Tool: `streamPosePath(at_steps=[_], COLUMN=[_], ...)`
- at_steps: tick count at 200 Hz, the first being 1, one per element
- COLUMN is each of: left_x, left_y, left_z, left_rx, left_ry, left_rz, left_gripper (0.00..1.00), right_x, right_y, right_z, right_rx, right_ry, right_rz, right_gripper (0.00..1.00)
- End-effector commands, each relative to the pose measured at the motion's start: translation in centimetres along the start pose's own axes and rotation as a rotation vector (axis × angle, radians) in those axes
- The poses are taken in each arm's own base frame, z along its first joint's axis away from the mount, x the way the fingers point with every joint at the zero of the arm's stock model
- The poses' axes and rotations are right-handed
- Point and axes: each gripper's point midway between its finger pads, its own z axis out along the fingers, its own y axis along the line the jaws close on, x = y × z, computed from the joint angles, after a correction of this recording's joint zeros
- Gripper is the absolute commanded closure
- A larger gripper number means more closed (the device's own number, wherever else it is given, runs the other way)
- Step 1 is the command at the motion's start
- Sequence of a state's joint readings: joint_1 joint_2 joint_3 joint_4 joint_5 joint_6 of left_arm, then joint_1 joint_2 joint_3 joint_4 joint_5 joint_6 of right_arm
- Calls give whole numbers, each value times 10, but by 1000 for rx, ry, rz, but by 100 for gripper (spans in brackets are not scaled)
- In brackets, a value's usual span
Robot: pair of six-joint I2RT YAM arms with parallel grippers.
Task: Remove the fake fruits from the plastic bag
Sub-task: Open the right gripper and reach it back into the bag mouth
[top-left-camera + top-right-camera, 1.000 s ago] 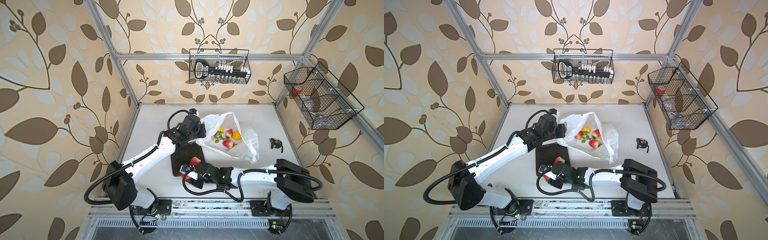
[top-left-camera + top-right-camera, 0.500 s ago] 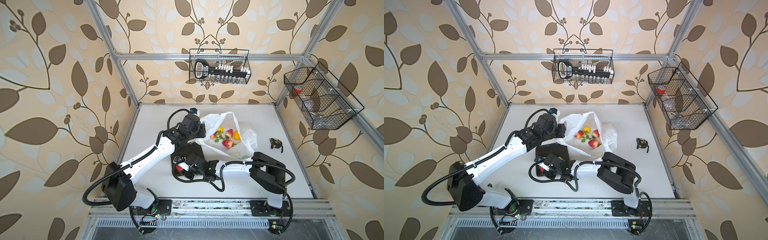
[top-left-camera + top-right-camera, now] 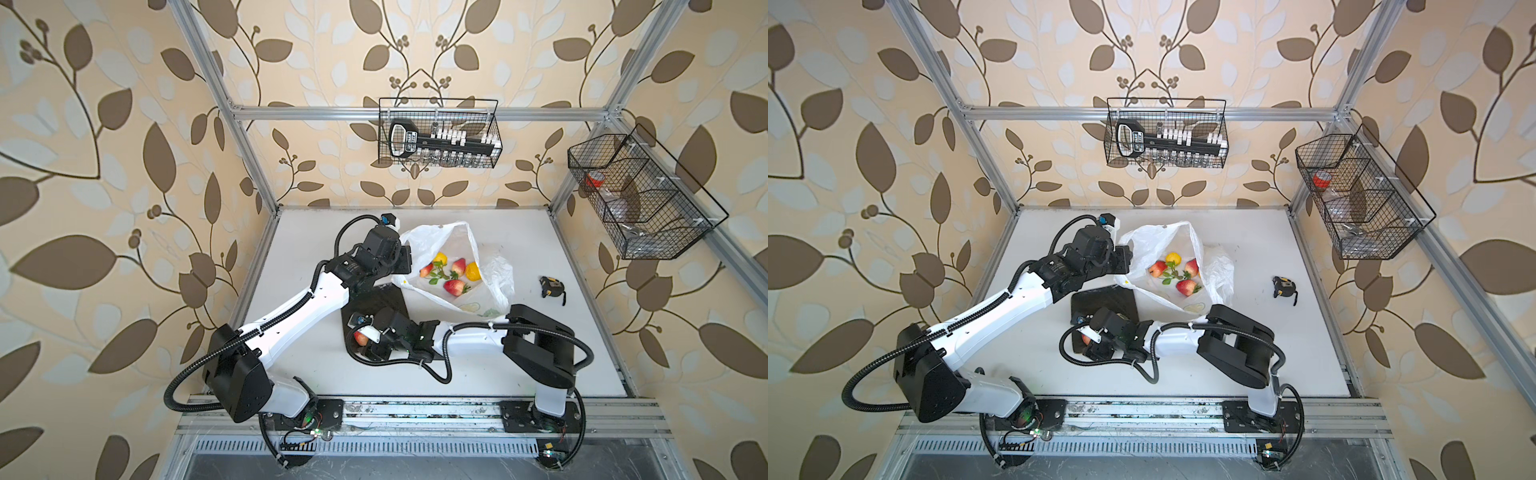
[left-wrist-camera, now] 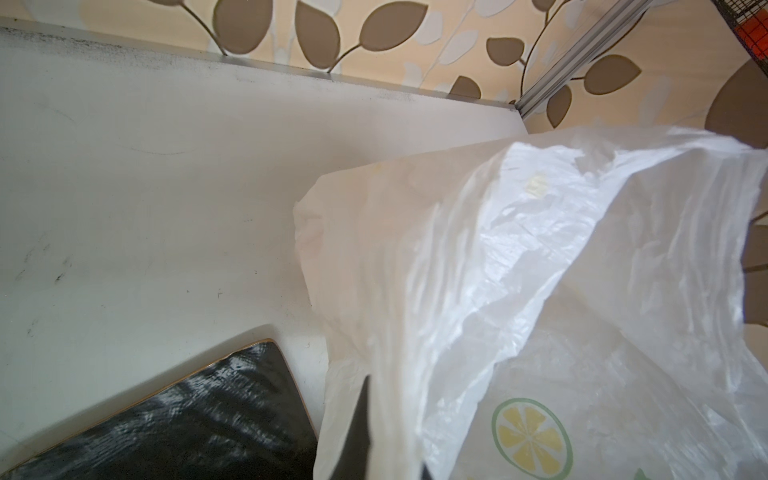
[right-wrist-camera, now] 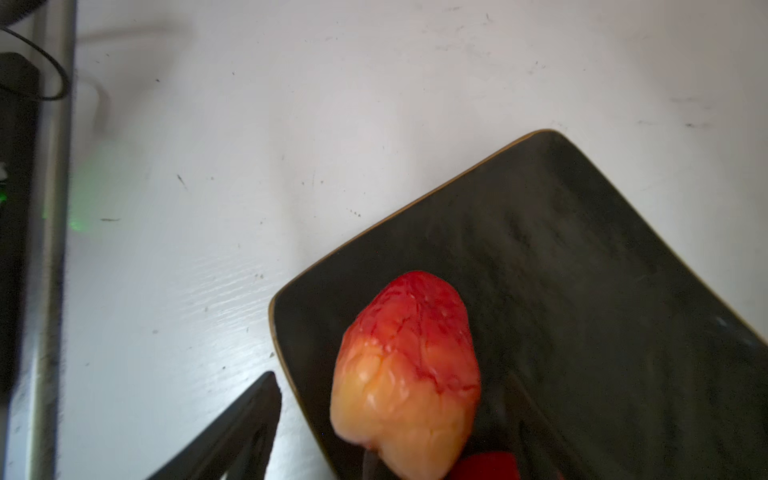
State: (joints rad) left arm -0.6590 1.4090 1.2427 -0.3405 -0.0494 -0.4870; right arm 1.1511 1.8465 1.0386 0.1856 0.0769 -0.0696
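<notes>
1. Right hand [image 5: 386, 451]: fingers spread wide, released. A red-to-yellow bumpy plastic fruit [image 5: 407, 365] lies between them. The one finger in sharp view [image 5: 245, 432] stands clear of it.
2. Left hand [image 3: 403, 261]: clenched on the rim of the thin white crinkly plastic bag [image 3: 426, 245], holding that edge up off the counter. In the wrist view the film drapes over a dark finger [image 4: 360, 432].
3. The released fruit rests on a glossy black square plate [image 5: 582, 270] under the right hand, near one corner.
4. The bag mouth gapes just beyond the left hand. Inside are three red fruits [image 3: 455, 286], a small yellow round one [image 3: 439, 258], an orange one [image 3: 473, 272] and a green leafy sprig [image 3: 438, 276]. A citrus-slice print [image 4: 530, 434] shows on the film.
5. The plate lies between the two hands, one corner just beside the bag.
6. The white counter [image 3: 540, 357] is scuffed. A black-and-yellow tape measure [image 3: 552, 286] sits well past the bag from the left hand. The walls are leaf-patterned and carry two black wire baskets [image 3: 440, 133].
</notes>
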Motion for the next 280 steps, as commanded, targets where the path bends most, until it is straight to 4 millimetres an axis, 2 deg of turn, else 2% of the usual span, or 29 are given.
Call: streamPosePath(at_steps=[1, 25, 46, 62, 80, 107, 139, 155, 182, 209, 224, 235, 280], left_x=[-25, -24, -23, -22, -20, -14, -5, -2, 4, 12, 15, 19, 38], left_y=[-11, -9, -8, -8, -10, -11, -10, -9, -8, -8, -9, -9, -5], left_z=[-16, -14, -13, -11, -11, -9, -9, -10, -14, -16, -17, -17, -21], left_rx=[37, 28, 28, 31, 45, 66, 70, 70, 73, 80, 83, 87, 85], left_ry=[-68, -68, -65, -61, -58, -39, -24, -24, -23, -12, -7, 0, 37], left_rz=[23, 31, 36, 34, 27, 13, 3, -1, -2, -6, -3, 1, 11], left_gripper=[100, 100, 100, 100, 100, 100, 100, 100, 100, 100, 100, 100, 100], right_x=[-44, -48, -51, -53, -50, -42, -22, -3, 38, 70, 76, 84, 90], right_y=[2, 7, -6, -29, -71, -123, -162, -179, -208, -230, -233, -245, -267], right_z=[-54, -111, -156, -184, -207, -223, -223, -219, -208, -184, -168, -163, -137], right_rx=[-4, -25, 35, 137, 330, 493, 633, 690, 769, 780, 767, 779, 736], right_ry=[-165, -260, -304, -330, -325, -300, -231, -196, -120, -40, -12, -2, 8], right_rz=[-39, -101, -105, -44, 102, 359, 572, 686, 868, 992, 1009, 1032, 1013], right_gripper=[15, 17, 21, 26, 32, 47, 60, 66, 64, 62, 58, 54, 42])
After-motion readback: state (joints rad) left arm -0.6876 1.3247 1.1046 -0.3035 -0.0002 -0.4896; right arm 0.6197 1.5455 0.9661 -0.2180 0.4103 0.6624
